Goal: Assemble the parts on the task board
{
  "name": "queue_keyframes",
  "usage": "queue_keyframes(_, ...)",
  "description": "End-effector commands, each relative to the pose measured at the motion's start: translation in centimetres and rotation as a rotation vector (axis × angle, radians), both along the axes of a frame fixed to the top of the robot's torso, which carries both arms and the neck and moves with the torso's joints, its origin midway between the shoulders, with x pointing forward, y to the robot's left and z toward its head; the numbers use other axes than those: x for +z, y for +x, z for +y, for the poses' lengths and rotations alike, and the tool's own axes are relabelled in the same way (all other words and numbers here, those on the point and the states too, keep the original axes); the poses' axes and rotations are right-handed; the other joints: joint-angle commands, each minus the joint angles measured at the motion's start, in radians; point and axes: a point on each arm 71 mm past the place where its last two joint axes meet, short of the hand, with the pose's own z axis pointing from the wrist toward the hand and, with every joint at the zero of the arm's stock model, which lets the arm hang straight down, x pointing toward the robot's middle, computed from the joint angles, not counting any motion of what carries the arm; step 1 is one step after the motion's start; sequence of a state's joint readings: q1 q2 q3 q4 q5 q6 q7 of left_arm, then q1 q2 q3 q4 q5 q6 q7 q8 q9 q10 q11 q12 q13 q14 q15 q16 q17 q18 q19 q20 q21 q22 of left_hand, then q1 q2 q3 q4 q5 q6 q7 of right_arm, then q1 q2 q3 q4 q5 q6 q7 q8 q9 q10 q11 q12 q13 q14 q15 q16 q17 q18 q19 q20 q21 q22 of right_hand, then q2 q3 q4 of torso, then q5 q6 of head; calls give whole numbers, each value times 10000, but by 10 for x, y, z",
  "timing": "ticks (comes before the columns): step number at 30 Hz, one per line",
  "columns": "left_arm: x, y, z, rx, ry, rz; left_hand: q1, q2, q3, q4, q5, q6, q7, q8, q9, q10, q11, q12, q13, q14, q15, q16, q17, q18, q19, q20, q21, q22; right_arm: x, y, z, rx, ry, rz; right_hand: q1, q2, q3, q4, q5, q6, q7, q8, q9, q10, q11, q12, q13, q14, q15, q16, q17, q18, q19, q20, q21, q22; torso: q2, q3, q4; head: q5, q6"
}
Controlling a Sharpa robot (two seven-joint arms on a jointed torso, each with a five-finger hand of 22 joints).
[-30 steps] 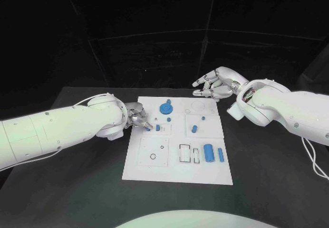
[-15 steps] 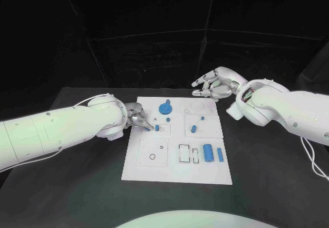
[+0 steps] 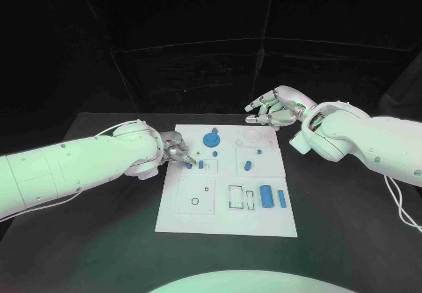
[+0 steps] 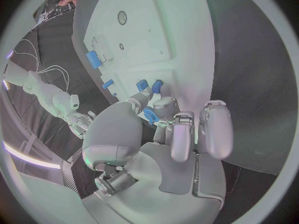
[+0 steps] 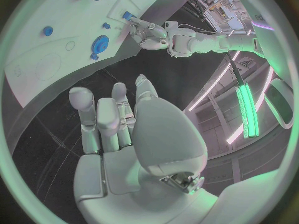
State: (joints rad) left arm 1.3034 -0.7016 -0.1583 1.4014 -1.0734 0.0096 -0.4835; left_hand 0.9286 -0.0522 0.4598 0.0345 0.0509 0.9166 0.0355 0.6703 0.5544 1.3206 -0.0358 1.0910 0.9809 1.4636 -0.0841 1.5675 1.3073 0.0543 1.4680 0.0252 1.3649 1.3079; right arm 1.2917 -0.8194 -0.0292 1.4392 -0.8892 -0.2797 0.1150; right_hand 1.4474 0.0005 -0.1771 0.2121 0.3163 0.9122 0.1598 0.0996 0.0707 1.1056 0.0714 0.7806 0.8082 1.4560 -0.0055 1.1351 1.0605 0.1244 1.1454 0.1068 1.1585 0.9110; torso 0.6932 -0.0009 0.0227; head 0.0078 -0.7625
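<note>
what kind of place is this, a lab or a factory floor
Most likely a robotics lab or demo cell, not a factory line: a black table holds one white task board with small blue parts, dark curtains hang behind, and a green light strip glows nearby.

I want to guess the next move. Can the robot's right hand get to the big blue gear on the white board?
Probably yes. The right hand hangs open just past the board's far edge, and nothing stands between it and the blue gear.
</note>
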Motion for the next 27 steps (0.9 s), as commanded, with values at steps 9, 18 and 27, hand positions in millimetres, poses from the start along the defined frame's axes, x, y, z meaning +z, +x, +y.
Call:
queue_keyframes(9, 0, 0, -1, 70, -112, 109, -216, -63, -182, 157, -26, -101, 71, -34, -20, -42, 66, -4, -30, 1072, -53, 33, 2635, 36, 161, -67, -26, 89, 1, 0, 1, 104, 19, -60, -36, 96, -68, 12, 45, -96, 5, 45, -4, -43, 1, -54, -14, -43, 7, -62, -9, 129, -51, -6, -46, -9, -3, 1, 10, -19, -5)
queue_keyframes(18, 0, 1, 1, 252, -232, 84, -704, -215, -1060, 613, -22, -110, 76, -25, -23, -70, 84, 16, -22, 1072, -42, 33, 2635, 37, 164, -47, -42, 96, 1, 0, 1, 101, 20, -62, -51, 103, -78, 24, 49, -100, 8, 45, -4, -48, 4, -52, -17, -43, 9, -66, -6, 129, -52, -6, -53, -15, -1, 1, 10, -14, 4)
queue_keyframes(27, 1, 2, 4, 383, -322, -27, -812, -238, -2023, 1008, -20, -153, 65, -21, -25, -107, 71, 19, -27, 1072, -52, 33, 2635, 45, 159, -62, -80, 80, 2, 0, 1, 98, 23, -69, -58, 105, -83, 30, 51, -102, 9, 45, -5, -56, 4, -63, -30, -45, 10, -74, -14, 130, -54, -5, -57, -19, 2, -4, 5, -27, 9)
